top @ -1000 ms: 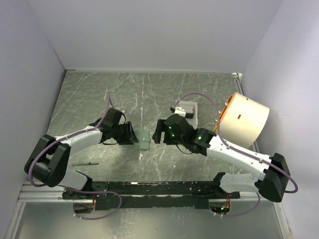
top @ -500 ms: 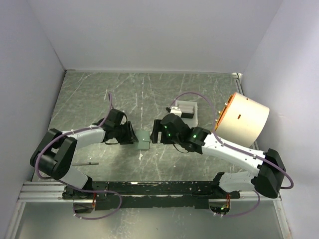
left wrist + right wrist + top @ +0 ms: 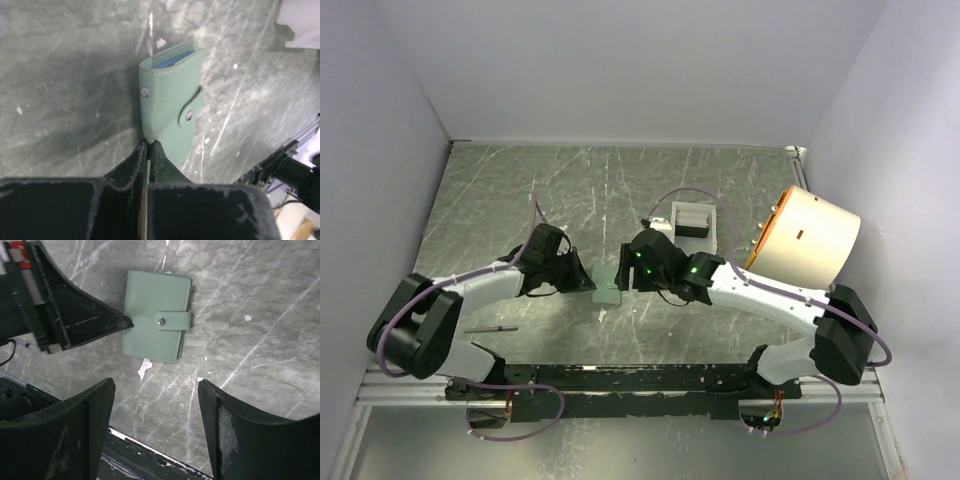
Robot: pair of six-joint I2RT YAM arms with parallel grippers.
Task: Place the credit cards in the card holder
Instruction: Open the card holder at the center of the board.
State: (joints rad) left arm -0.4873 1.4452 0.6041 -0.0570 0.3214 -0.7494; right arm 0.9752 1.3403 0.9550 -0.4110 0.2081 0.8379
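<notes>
The sage-green card holder (image 3: 608,284) lies flat on the table, folded, its snap strap fastened. A blue-grey inside shows at its far end in the left wrist view (image 3: 170,102). My left gripper (image 3: 148,144) is shut, and its tips touch the holder's near edge; it also shows in the top view (image 3: 588,281). My right gripper (image 3: 628,270) hovers open and empty just right of the holder, which lies beyond its fingertips (image 3: 102,395) in the right wrist view (image 3: 157,315). No credit cards are in view.
A white plastic tray (image 3: 695,222) stands behind the right arm. A large beige drum (image 3: 810,240) sits at the right wall. A thin grey stick (image 3: 490,328) lies at the front left. A black rail (image 3: 620,378) runs along the near edge.
My right arm has moved left, bringing its open gripper closer to the card holder. My left gripper has stayed at the holder's left edge. The holder has barely moved.
</notes>
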